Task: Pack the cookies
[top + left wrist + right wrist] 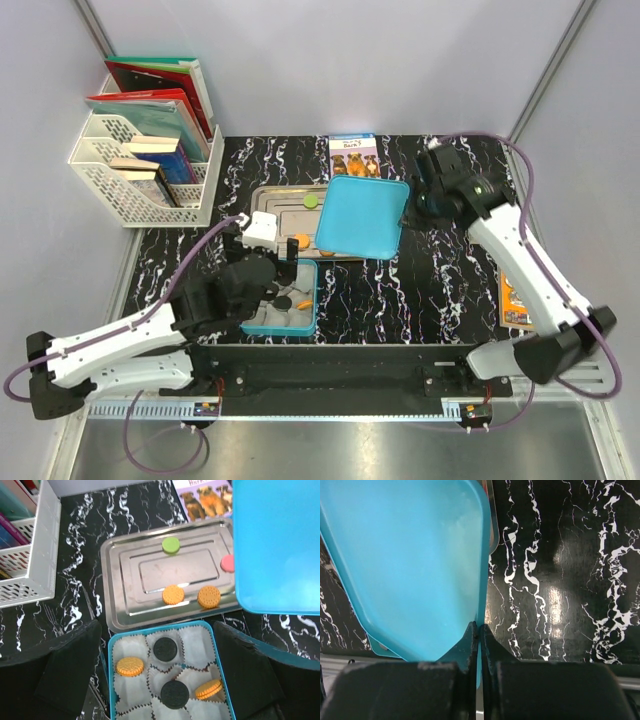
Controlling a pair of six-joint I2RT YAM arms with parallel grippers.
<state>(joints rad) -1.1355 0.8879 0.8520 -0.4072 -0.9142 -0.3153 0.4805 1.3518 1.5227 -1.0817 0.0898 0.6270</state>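
Upper right, right fingers (489, 650) pinch the lid (410, 565) by its edge, overlapping the tray (120, 580); lower left, left fingers (70, 675) gape wide over the box (111, 680).

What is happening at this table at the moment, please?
Two robot arms are filling a blue box. The right claw is shut on the edge of a blue lid, holding it over the right end of the metal tray. The left claw is open above the box, holding nothing. Four cookies sit in the box's paper cups: two black, two orange. Four more lie on the tray: a green cookie, a pink cookie and two orange cookies.
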